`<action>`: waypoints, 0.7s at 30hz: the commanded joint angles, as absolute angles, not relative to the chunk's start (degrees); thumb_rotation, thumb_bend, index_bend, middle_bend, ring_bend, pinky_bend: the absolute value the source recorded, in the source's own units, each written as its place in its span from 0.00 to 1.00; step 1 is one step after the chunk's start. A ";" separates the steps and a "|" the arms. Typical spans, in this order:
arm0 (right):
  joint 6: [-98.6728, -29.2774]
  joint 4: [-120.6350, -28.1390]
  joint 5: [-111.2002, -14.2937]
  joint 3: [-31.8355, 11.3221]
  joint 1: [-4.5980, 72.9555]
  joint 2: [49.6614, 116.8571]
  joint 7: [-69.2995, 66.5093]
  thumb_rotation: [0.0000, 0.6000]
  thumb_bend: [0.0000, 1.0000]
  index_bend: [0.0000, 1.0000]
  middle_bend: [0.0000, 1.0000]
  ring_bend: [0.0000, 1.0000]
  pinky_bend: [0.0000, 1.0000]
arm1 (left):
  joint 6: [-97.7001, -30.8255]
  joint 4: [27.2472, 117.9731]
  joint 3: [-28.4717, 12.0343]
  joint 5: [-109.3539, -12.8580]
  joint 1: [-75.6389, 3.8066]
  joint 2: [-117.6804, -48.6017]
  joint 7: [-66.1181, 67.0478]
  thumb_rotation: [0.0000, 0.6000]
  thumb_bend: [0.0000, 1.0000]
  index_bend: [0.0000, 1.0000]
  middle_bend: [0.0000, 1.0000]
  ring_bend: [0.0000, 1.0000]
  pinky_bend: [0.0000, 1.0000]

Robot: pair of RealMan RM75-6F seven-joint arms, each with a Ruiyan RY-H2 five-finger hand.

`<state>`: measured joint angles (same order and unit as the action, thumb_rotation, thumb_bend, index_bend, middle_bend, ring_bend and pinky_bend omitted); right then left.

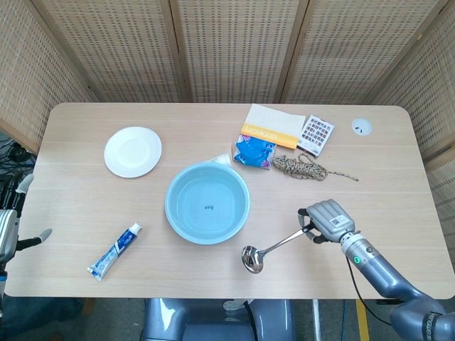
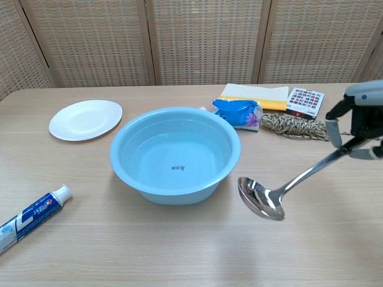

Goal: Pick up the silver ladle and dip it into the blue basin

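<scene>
Counter (image 1: 85, 206): light wood; it carries everything here.
Basin (image 1: 207, 202): blue, near the middle of the counter, seemingly with shallow water in it; nothing dips in yet.
Plate (image 1: 132, 151): white, well to the left of the basin, out of the way.
Right hand (image 1: 325, 221): off the counter to the right of the basin, fingers pinching the upper end of the ladle's handle.
Ladle (image 2: 262, 197): silver, lifted clear of the counter, handle slanting down toward the basin, bowl hanging just beside the basin's right wall, outside it and about level with the rim or below.
Left hand (image 1: 8, 231): at the far left edge of the head view, holding nothing, fingers apart as far as can be seen.
Step in hand: carrying the ladle across to the basin.
Doing it well: I judge the bowl must rise above the rim first, then travel left over the water and lower gently; keep the pinch firm, since the long handle could swing.
Risk: coming in low would knock the basin's wall and shove it.
</scene>
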<state>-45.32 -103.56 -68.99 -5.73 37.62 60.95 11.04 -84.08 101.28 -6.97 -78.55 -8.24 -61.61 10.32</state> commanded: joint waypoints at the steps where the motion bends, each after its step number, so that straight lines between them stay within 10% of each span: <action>1: -42.88 -106.22 -55.09 -9.53 45.78 60.69 22.39 1.00 0.76 0.84 0.99 1.00 1.00 | -83.53 101.13 -7.16 -77.99 -8.50 -61.61 10.07 1.00 0.00 0.00 0.00 0.00 0.00; 21: -61.86 -94.14 -10.37 -12.84 78.01 83.86 56.43 1.00 0.78 0.84 0.99 1.00 1.00 | -79.21 98.24 -9.01 -71.74 -10.17 -61.71 7.98 1.00 0.00 0.00 0.00 0.00 0.00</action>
<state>-58.96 -99.47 -13.08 -11.89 74.48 78.30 52.28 -79.40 98.43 -8.92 -71.92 -10.05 -61.74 8.17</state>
